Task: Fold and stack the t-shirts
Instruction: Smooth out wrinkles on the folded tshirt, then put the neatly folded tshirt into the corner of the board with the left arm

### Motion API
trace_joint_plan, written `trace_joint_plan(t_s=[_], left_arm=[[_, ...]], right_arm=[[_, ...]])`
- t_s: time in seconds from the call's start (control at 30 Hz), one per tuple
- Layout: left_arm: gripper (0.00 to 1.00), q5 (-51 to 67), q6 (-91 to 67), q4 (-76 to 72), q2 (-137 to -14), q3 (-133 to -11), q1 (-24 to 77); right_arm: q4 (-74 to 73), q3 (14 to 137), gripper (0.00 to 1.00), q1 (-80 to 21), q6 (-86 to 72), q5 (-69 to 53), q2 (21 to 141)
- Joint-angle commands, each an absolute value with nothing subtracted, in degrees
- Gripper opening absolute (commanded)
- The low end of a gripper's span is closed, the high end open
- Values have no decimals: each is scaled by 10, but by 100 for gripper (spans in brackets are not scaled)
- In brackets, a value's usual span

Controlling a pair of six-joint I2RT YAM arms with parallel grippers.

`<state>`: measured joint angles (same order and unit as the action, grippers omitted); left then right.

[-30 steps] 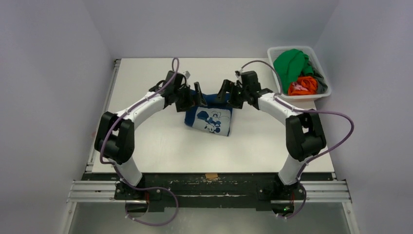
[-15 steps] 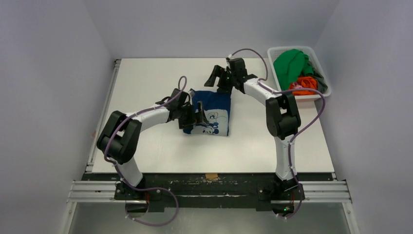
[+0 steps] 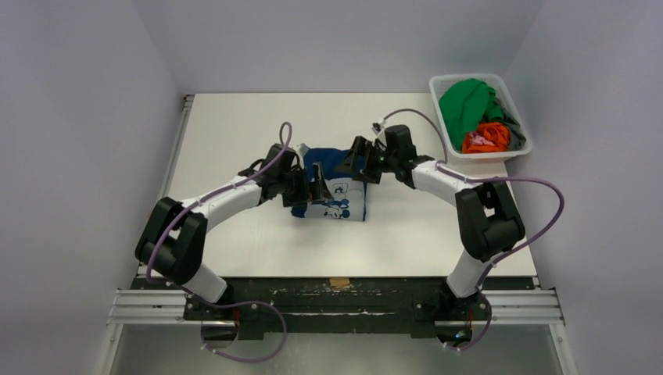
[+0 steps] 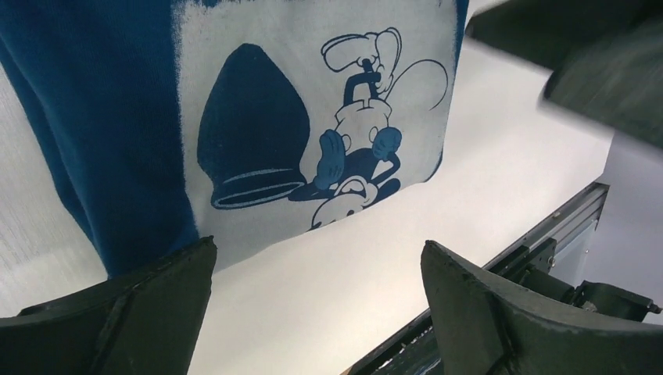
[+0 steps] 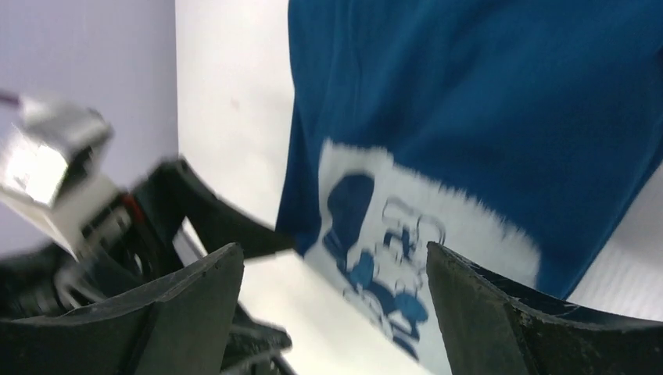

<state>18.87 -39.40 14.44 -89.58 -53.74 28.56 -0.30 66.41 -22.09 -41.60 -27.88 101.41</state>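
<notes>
The navy blue t-shirt (image 3: 344,195) lies folded in a small rectangle at the table's middle, its white cartoon-mouse print facing up. My left gripper (image 3: 318,184) is open and empty at the shirt's left edge; in the left wrist view (image 4: 317,250) its fingers (image 4: 156,297) frame bare table just past the print (image 4: 313,117). My right gripper (image 3: 358,161) is open and empty above the shirt's far right part; in the right wrist view (image 5: 332,254) the shirt (image 5: 485,109) lies below it. Green (image 3: 465,101), orange (image 3: 486,137) and dark grey (image 3: 512,122) shirts lie bundled in the basket.
The white slotted basket (image 3: 500,151) stands at the table's back right corner. The table (image 3: 234,125) has walls at the back and both sides. The metal rail (image 3: 336,301) with the arm bases runs along the near edge.
My right gripper has come back from the far side of the table to above the shirt's far right part. My left gripper, which earlier moved to the shirt's left edge, has since moved toward the near edge and lower.
</notes>
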Motion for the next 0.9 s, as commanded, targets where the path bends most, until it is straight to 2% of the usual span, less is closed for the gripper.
trace_joint_plan(t_s=[0.0,0.1,0.27,0.37,0.6,0.77,0.87], left_arm=[[100,176,-405,114,-894,-526,287],[100,179,-415,97,-921,-523,287],[100,147,-414,121,-954,-523,285],[100,136,-409,137,-934,-521,282],[100,40,-381,200,-855,-555,279],[100,24,-358,231,-917,-616,242],[88,50,-347,249,-990,-668,223]], right_arm=[[114,556,85,-243,-476,-372,982],[128,500,85,-243,-484,-352,979],[37,473,84,-239,-450,-250,968],[11,458,84,-238,-436,-207,937],[-13,407,84,-239,-405,-154,759],[-59,371,86,-239,-399,-89,646],[-87,361,86,-238,-396,-61,603]])
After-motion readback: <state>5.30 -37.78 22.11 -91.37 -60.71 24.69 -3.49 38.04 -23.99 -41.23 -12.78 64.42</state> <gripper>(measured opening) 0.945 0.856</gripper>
